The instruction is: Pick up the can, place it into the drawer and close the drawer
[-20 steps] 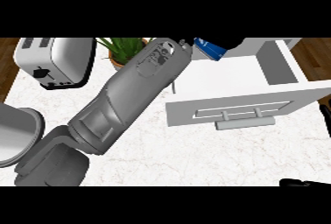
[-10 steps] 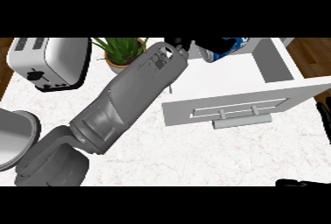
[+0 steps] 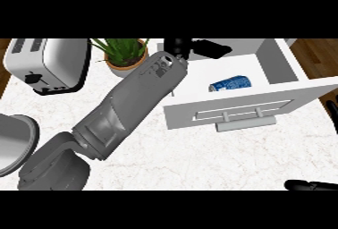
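Blue, the can lies on its side inside the open white drawer, at two o'clock on the counter. The left hand hangs above the drawer's back, fingers apart, holding nothing. The right hand shows at five o'clock; whether its fingers are spread or curled I cannot tell.

the blue can in the drawer carries white markings, none of them readable.
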Robot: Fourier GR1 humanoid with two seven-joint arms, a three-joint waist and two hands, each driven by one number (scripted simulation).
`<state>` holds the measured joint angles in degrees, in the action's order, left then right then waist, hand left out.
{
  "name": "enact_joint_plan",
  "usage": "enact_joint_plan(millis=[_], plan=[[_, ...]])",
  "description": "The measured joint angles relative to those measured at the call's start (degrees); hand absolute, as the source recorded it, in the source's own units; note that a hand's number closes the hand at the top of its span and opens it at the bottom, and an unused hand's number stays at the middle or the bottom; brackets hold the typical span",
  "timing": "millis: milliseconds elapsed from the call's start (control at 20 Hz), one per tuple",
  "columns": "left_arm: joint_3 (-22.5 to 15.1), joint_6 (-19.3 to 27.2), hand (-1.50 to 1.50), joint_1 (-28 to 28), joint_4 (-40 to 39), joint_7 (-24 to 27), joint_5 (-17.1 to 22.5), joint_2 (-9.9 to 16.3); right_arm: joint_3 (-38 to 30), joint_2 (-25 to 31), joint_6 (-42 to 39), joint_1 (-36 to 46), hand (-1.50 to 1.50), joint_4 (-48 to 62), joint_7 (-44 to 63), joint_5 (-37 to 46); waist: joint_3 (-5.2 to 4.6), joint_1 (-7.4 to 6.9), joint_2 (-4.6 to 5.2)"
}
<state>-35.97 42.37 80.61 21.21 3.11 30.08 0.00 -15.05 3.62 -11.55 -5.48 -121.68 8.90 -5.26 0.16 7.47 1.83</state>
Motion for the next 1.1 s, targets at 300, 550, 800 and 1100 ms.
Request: enact_joint_plan(millis=[300,550,800,1100], plan=[[0.0,1.7,-1.5,0.6,-0.3,0.6,2.3,0.0,0.3,0.2,-0.2,0.0,-1.5,-0.4,-1.2,0.9,-0.01,0.15,0.04],[0.1,2.4,-1.5,-0.1,0.5,1.3,4.5,0.0,1.0,2.7,-0.2,0.6,-1.5,-2.9,-2.7,6.8,-0.06,-0.27,-0.06],[0.6,3.0,-1.5,-0.4,1.7,2.2,7.1,0.0,2.8,5.0,-0.7,0.9,-1.5,-4.7,-5.1,12.9,-0.07,-0.62,-0.15],[1.5,3.8,-1.5,0.9,2.9,3.9,9.8,0.0,5.9,7.1,-0.1,2.6,-1.5,-4.9,-7.2,21.7,-0.09,-1.87,-0.37]])
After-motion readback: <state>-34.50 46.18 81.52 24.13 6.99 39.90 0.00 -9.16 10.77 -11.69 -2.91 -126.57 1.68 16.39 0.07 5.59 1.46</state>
